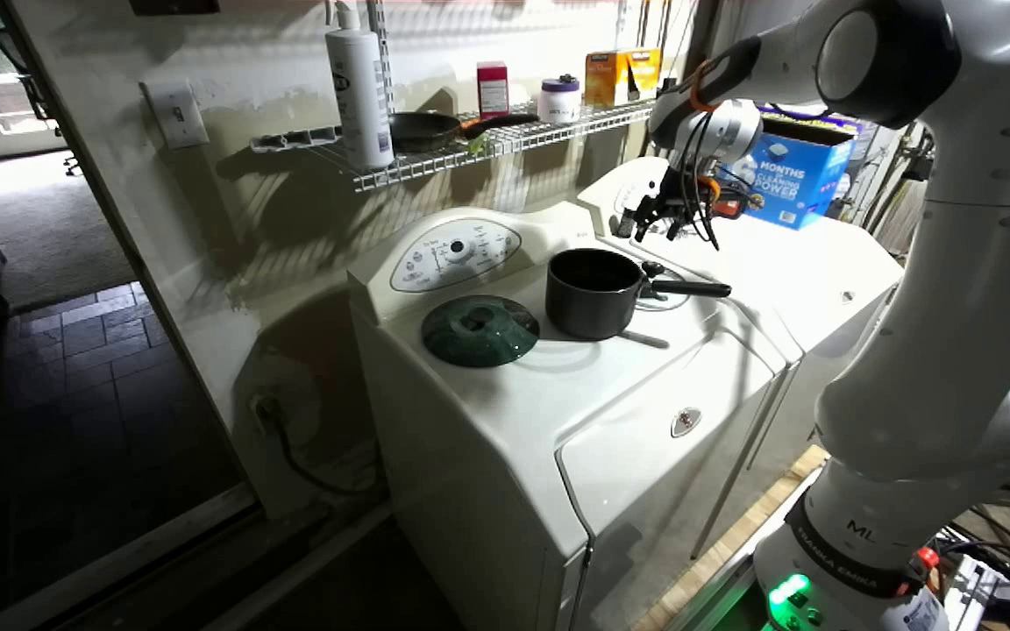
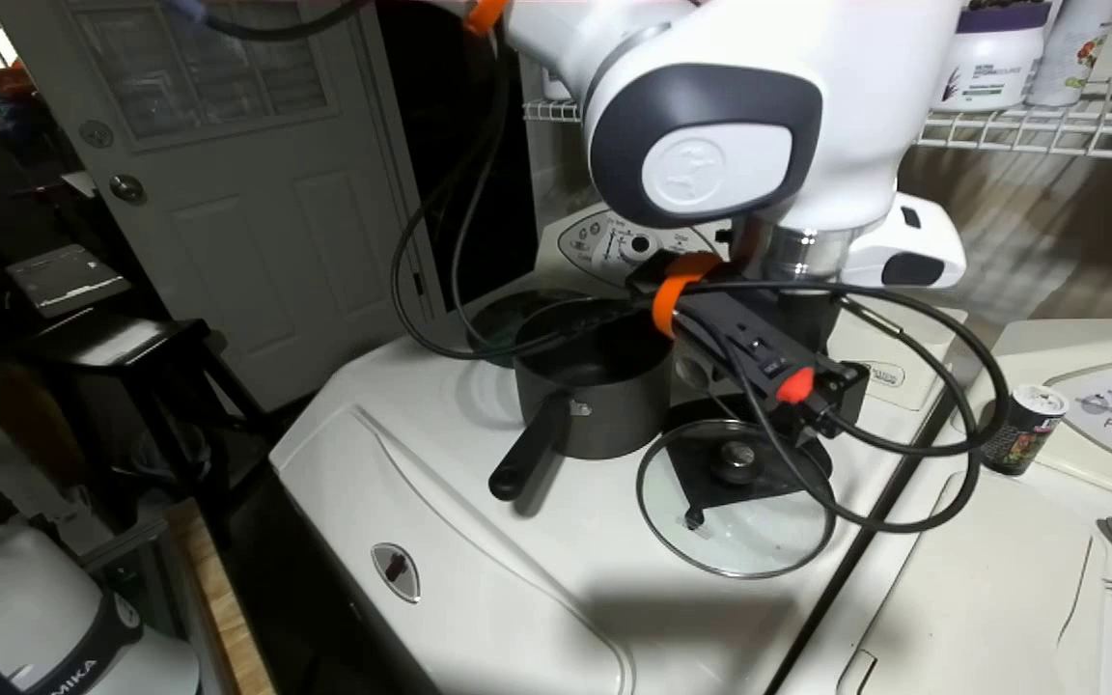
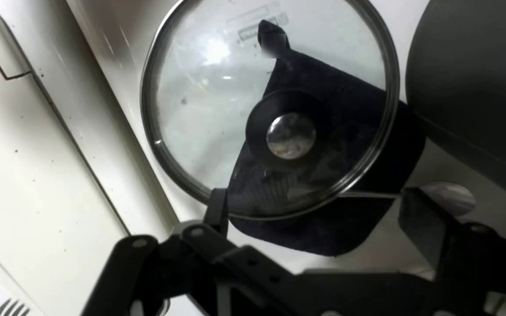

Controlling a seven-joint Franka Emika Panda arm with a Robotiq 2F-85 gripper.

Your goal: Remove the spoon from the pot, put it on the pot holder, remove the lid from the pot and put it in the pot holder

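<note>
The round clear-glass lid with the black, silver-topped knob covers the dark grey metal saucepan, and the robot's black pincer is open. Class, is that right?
No, the round clear-glass lid does not cover the dark grey metal saucepan: the wrist view shows the lid beside the saucepan, lying partly over the flat black pot holder. The black pincer is open.

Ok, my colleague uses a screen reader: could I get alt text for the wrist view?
A round glass lid lies over part of a black pot holder; the tool, open, reaches in from the bottom edge. A spoon lies partly on the pot holder, near the dark pot whose side shows at right.
</note>
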